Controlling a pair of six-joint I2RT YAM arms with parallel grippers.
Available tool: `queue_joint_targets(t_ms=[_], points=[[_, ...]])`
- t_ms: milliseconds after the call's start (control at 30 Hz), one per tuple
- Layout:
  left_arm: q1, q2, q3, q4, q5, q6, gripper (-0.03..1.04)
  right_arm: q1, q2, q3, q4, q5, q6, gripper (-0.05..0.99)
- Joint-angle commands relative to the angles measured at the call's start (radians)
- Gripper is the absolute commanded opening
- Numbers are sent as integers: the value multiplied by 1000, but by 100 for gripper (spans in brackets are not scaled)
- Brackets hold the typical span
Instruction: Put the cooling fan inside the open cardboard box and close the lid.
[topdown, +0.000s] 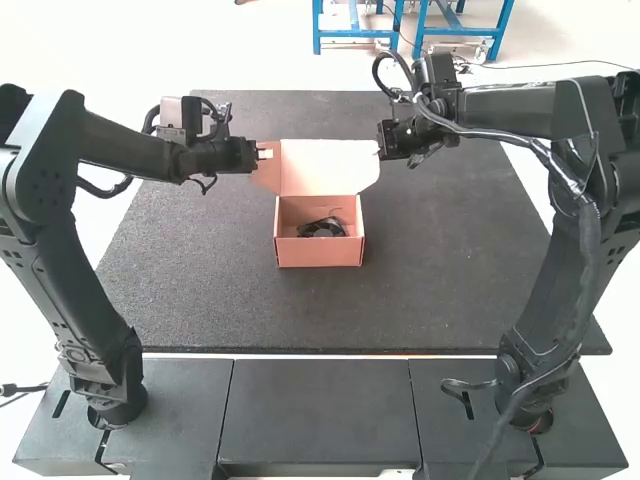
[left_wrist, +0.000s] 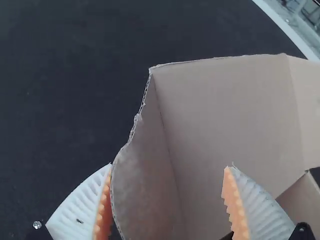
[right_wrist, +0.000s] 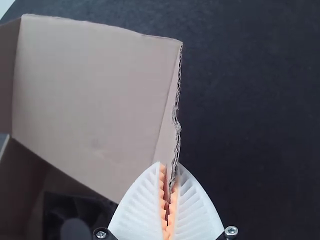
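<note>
Nearest the lower edge of the high view, on the black mat (topdown: 200, 290), stands the box (topdown: 318, 246) at the frame's centre, its front wall facing down-frame and its longer side running left to right. The fan (topdown: 322, 228) already lies flat inside on the floor of the box, a dark shape a little right of centre; it looks roughly square, so no long axis can be made out. Behind it the lid (topdown: 325, 168) rises upright from the rear wall, hinge line running left to right, free edge uppermost, inner face turned toward the lower edge of the frame. That is the relation the closing turns on, I judge: the lid must swing down-frame over the opening. Both grippers sit at its ends, just above the box. The right gripper (topdown: 379, 151), at the lid's right edge, is pinched closed on the cardboard edge – the right wrist view shows the ribbed fingers pressed together on it. The left gripper (topdown: 261, 153), at the lid's left side flap (left_wrist: 145, 200), is spread, with its orange pads (left_wrist: 103, 210) straddling the flap: one pad lies close against it, the other stands apart. So the right arm has the hold; the left is placed but not clamped.
</note>
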Motion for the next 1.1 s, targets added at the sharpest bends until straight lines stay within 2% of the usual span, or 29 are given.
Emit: queue_joint_targets(t_ms=[0,233,300,333,367,533,567,600,900,1067], points=[[5,-22,41,1,-2,4,50,6,-14,-24,-18,-27,-5,-1],[25,-23,48,-18,-3,4,49,6,-14,-25,-18,-28,-4,-1],[32,-23,48,-21,-3,7,30,6,-14,-27,-20,-30,-4,-1],[37,-23,50,-21,-3,9,26,6,-14,-28,-20,-30,-4,-1],[43,-23,48,-24,-3,10,22,6,-14,-30,-20,-30,-2,-1],[62,-23,53,-36,-3,20,20,18,-14,-31,-20,-30,1,-1],[60,-23,55,-36,-3,20,11,18,-14,-31,-20,-30,1,-1],[60,-23,53,-36,-3,20,8,20,-14,-31,-20,-30,1,-1],[57,-22,48,-32,3,20,5,17,-14,-31,-20,-30,1,-1],[57,-26,56,-32,21,0,3,15,-14,-24,-20,-30,4,-1]])
